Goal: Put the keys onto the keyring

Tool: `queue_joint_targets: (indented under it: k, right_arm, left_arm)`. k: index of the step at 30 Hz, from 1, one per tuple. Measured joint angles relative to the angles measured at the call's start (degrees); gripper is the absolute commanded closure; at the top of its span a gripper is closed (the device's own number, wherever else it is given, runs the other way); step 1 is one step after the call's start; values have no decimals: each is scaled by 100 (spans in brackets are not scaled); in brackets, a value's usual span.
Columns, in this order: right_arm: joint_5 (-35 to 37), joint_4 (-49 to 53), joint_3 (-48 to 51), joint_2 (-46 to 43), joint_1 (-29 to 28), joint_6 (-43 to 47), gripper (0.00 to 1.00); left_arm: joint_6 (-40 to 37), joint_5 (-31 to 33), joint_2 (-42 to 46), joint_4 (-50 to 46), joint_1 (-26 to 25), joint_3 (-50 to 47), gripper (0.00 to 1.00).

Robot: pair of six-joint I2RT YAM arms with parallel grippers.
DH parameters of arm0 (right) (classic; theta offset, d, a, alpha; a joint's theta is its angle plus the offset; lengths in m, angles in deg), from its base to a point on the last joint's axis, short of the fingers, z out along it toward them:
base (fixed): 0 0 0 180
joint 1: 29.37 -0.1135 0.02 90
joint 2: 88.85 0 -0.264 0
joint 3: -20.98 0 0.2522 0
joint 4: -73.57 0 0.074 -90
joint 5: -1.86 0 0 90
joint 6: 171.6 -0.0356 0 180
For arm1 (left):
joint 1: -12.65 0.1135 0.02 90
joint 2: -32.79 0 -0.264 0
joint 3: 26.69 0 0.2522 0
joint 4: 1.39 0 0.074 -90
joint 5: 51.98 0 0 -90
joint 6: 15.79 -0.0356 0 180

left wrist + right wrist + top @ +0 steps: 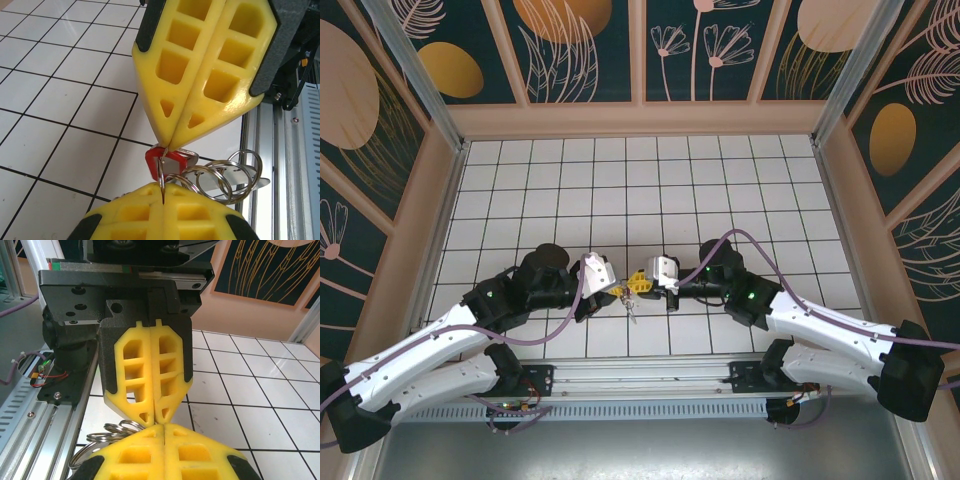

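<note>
Well above the near middle of the tiled floor, my two grippers meet tip to tip. In the left wrist view, my left gripper (163,188) is shut on a thin wire ring of the keyring (227,175), whose other silver rings hang to the right. The key (172,160) has a red head that sits right under the tips of my right gripper (168,145), which is shut on it. From the right wrist, the right gripper (163,426) touches the left gripper (159,417), with the keyring's rings (107,432) at the left. From above, the left gripper (617,292) and right gripper (638,283) pinch the small bundle between them.
The metal rail (640,378) holding the arm bases runs in front of the grippers, along the floor's near edge. Wooden walls (640,118) enclose the white tiled floor (640,190) at the back and on both sides.
</note>
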Motion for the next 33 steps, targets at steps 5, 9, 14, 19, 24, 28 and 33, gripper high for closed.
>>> queue_joint_targets:
  k: [5, 9, 14, 19, 24, 28, 33]
  right_arm:
    - [-15, 0, 0, 15, 0, 2, 100]
    - [-24, 0, 0, 24, 0, 2, 100]
    - [-55, 0, 0, 24, 0, 46, 100]
    - [-59, 4, 0, 24, 0, 107, 100]
    - [-59, 22, 0, 26, 0, 107, 100]
    - [-57, 4, 0, 26, 4, 107, 100]
    - [-55, 4, 0, 26, 4, 107, 100]
  left_arm:
    - [0, 2, 11, -7, 0, 0, 100]
    - [-2, 2, 31, -17, 0, 0, 100]
    - [0, 2, 48, -17, 0, 0, 100]
    - [0, 0, 59, -17, 0, 2, 100]
    - [0, -9, 59, 35, -2, 15, 100]
    - [0, -44, 63, 90, -2, 57, 100]
    - [2, -44, 66, 90, -2, 59, 100]
